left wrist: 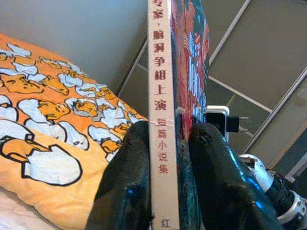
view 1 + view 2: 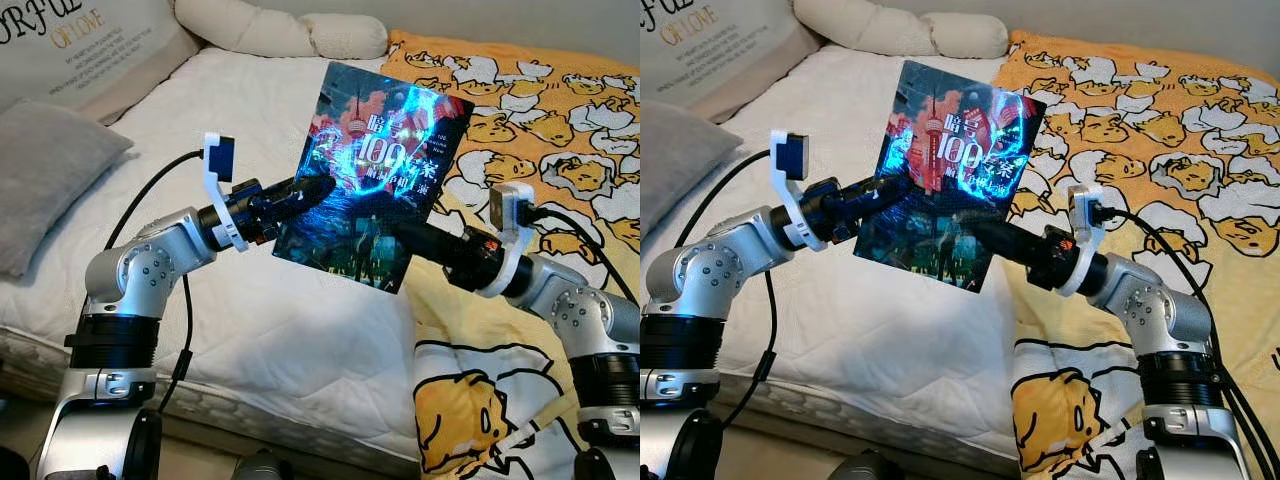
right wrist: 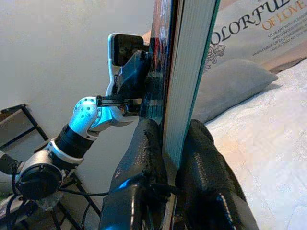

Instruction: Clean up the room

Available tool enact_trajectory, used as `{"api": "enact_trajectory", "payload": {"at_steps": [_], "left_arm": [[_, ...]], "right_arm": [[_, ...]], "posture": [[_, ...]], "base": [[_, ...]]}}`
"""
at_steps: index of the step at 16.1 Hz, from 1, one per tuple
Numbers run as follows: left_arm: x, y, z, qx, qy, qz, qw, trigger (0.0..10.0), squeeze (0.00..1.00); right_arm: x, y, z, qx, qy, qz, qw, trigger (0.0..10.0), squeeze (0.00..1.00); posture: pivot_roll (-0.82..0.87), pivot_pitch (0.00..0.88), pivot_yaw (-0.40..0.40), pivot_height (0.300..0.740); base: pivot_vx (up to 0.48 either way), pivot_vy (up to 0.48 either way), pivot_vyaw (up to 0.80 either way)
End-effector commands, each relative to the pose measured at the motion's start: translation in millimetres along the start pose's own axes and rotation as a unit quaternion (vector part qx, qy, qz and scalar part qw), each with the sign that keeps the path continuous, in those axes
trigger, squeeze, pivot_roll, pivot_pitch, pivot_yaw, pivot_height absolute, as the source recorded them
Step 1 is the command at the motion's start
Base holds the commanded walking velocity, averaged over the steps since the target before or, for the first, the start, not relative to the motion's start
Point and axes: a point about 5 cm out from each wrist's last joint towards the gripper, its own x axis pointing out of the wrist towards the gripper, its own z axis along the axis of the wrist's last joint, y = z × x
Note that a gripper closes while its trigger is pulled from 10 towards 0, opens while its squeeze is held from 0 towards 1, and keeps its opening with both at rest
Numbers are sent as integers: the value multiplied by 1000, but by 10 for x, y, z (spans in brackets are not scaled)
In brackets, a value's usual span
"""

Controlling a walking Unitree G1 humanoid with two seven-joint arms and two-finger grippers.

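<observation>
At centre frame, above the bed (image 2: 250, 330), I am holding the book (image 2: 372, 175) aloft, left gripper (image 2: 318, 190) pinching its spine edge, right gripper (image 2: 985, 232) pinching the opposite edge. Advisable: release one side only once the other grip is secure.

The book (image 2: 375, 180) hides the right tool's fingertips (image 2: 400, 232); the cushion's (image 2: 90, 45) lettering is cut off at the frame's upper left.

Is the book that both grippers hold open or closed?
Closed. The book is held in the air; left gripper pinches its spine side, right gripper its page edge, pages pressed together.
</observation>
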Motion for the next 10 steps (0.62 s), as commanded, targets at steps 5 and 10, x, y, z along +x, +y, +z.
{"api": "enact_trajectory", "payload": {"at_steps": [5,10], "left_arm": [[4,-48,34,-1,-23,-14,1000,0,0],[20,-67,10,-10,-28,-18,999,0,0]], "right_arm": [[76,15,97,-17,-13,11,1000,706,0],[66,17,90,-9,-24,3,1000,10000,0]], "posture": [[8,0,16,740],[2,0,23,740]], "base": [[0,0,0],[0,0,0]]}}
